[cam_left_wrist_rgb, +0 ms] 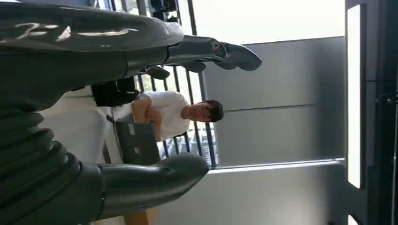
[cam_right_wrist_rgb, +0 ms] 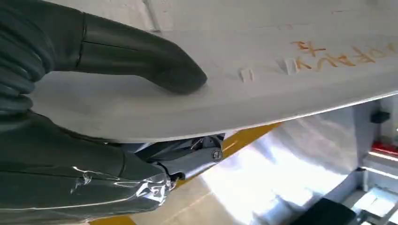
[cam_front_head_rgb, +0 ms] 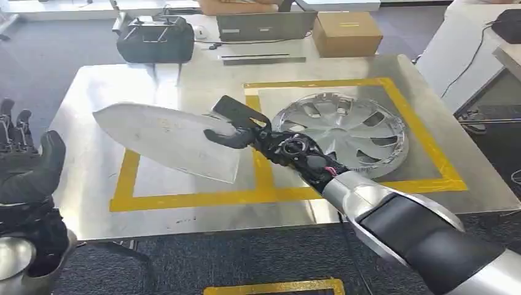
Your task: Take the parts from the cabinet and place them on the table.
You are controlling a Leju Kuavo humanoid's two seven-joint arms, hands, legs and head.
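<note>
Placing step in hand. My right hand [cam_front_head_rgb: 236,136] carries the silver panel [cam_front_head_rgb: 166,138], a flat pointed part, out over the steel table [cam_front_head_rgb: 92,178]. The panel hangs above the left yellow-taped square [cam_front_head_rgb: 184,198]; I cannot tell whether its underside touches the tabletop yet, though the right wrist view shows light and table surface beneath its edge, so I judge it is clear of the surface.

Grasp: thumb [cam_right_wrist_rgb: 141,54] pressed flat on the panel's top face, fingers [cam_right_wrist_rgb: 187,157] tucked under the edge. A firm pinch at the panel's right end, so the long pointed end sticks out leftward with no support.

The hubcap [cam_front_head_rgb: 344,132] already lies in the right taped square [cam_front_head_rgb: 424,184], just beside my right wrist. That makes 1 part down, 1 in hand.

My left hand [cam_front_head_rgb: 27,178] is raised at the near left, off the table edge, fingers spread, holding nothing. In the left wrist view its fingers [cam_left_wrist_rgb: 220,49] stand apart, with a seated person [cam_left_wrist_rgb: 173,112] at a laptop [cam_left_wrist_rgb: 136,143] beyond.

Next move, as I judge it: lower the panel level inside the left square, keep it off the hubcap, then loosen the pinch. Risk: the far tip dips first and the panel slides.
</note>
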